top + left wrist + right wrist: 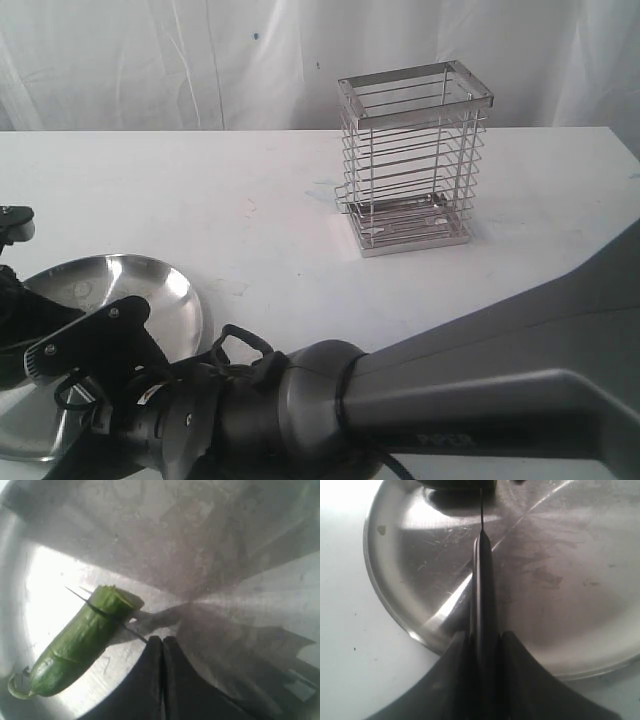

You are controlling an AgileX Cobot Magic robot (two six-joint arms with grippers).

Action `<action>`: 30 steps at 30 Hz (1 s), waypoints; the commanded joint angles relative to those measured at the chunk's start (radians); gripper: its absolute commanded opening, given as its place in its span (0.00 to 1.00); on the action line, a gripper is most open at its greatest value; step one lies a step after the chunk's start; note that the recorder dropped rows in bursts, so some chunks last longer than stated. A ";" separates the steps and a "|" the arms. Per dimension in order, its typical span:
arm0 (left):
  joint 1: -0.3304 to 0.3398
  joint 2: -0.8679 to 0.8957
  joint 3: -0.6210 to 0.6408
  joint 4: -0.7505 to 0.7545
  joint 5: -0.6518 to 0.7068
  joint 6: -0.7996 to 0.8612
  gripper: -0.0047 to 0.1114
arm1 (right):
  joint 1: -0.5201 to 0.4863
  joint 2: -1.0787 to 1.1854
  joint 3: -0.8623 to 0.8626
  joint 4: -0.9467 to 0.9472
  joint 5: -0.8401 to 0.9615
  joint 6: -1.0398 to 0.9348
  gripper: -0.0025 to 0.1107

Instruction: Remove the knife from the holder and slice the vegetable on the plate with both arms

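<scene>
Knife out, holder (415, 160) standing empty on the white table (250, 230), so that first step looks done and we're into the slicing! The right gripper (482, 637) has its fingers (455, 650) clamped on the black handle of the knife (482, 555), handle squeezed between them, and the dark blade runs straight out ahead of the fingertips, edge-on, over the steel plate (570, 605). Over on the other side, the left gripper (162, 640) has its two fingers (152, 675) pressed tight together with nothing between them. The cucumber piece (80, 640) lies on the plate just ahead of and to one side of those tips; whether they actually touch it, I can't tell. And look at that blade: a thin dark line laid across the cucumber a little back from its cut end, its tip reaching almost to the left fingertips. It reads as a cut in progress. The piece is dark green, stubby, glossy-skinned, with a flat pale-green face at the end near the fingers and a little curled stem at the far end. I can't make out any loose slices, so most of the length looks left to cut.
</scene>
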 commanded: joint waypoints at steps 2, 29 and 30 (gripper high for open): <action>-0.005 0.044 0.059 -0.013 -0.081 -0.008 0.04 | -0.007 0.001 -0.005 0.000 0.005 -0.013 0.02; -0.004 -0.085 -0.014 0.022 0.039 -0.031 0.04 | -0.065 0.019 -0.048 0.000 0.166 -0.051 0.02; -0.004 -0.099 -0.019 0.022 0.039 -0.033 0.04 | -0.075 0.022 -0.062 0.000 0.184 -0.051 0.02</action>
